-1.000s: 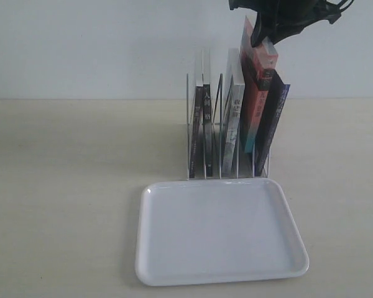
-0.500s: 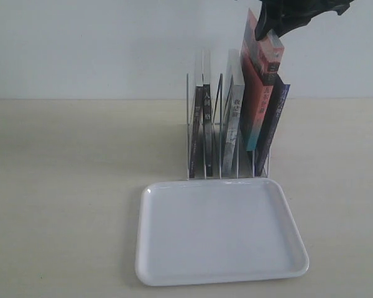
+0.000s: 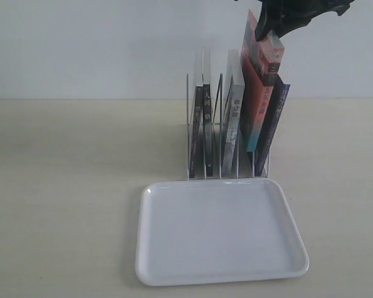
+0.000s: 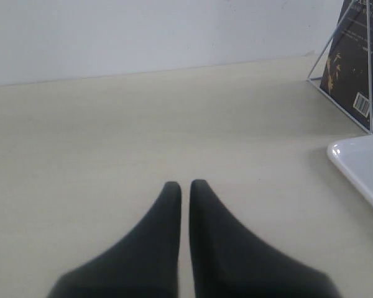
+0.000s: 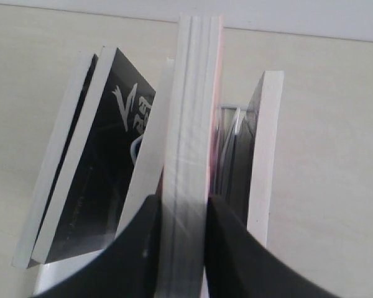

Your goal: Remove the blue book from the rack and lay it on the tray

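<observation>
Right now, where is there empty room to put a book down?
The tray in front of the rack is bare. So is the table left of both. It's crowded inside the rack, where the right gripper pinches the red-spined book.

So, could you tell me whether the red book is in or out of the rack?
Partly out: the red book stands higher than its neighbours, lower end between the rack wires, right gripper shut on its top.

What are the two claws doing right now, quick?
Left claw: closed, holding nothing.
Right claw: closed on the red-spined book.
</observation>
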`<action>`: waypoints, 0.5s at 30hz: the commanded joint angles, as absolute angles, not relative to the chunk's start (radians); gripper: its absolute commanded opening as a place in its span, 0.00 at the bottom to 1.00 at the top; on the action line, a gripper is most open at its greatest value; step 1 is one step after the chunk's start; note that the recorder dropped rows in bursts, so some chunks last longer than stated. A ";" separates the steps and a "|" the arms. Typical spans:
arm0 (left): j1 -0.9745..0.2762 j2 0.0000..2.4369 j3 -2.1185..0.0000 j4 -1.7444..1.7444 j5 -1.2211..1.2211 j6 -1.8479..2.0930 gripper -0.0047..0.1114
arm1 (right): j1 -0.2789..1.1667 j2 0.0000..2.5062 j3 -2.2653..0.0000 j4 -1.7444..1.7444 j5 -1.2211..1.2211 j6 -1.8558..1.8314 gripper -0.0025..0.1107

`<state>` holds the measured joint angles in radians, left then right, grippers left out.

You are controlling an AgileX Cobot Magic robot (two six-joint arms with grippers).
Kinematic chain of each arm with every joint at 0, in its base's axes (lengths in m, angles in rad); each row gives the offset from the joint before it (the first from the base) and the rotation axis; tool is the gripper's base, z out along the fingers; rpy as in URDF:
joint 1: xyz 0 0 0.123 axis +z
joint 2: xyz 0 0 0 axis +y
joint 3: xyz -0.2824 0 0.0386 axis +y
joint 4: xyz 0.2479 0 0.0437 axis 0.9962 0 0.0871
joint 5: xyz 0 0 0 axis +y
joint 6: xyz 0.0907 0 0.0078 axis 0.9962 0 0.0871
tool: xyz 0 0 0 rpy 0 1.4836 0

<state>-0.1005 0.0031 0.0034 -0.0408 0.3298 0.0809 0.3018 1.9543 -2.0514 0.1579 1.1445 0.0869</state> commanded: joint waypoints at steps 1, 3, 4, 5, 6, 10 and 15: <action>-0.101 0.000 0.000 -0.040 0.314 0.074 0.08 | 0.300 1.931 -2.067 0.155 1.114 0.081 0.03; -0.101 0.000 0.000 -0.040 0.314 0.074 0.08 | 0.300 1.931 -2.067 0.157 1.110 0.085 0.03; -0.101 0.000 0.000 -0.040 0.314 0.074 0.08 | 0.300 1.931 -2.067 0.159 1.110 0.089 0.03; -0.101 0.000 0.000 -0.040 0.314 0.074 0.08 | 0.300 1.931 -2.067 0.159 1.110 0.089 0.03; -0.101 0.000 0.000 -0.040 0.314 0.074 0.08 | 0.300 1.936 -2.067 0.159 1.110 0.087 0.03; -0.101 0.000 0.000 -0.040 0.314 0.074 0.08 | 0.300 1.956 -2.067 0.177 1.110 0.087 0.03; -0.101 0.000 0.000 -0.040 0.314 0.074 0.08 | 0.300 1.968 -2.067 0.178 1.101 0.087 0.03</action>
<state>-0.1005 0.0031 0.0034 -0.0408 0.3298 0.0809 0.3018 1.9807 -2.0514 0.1678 1.1380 0.0887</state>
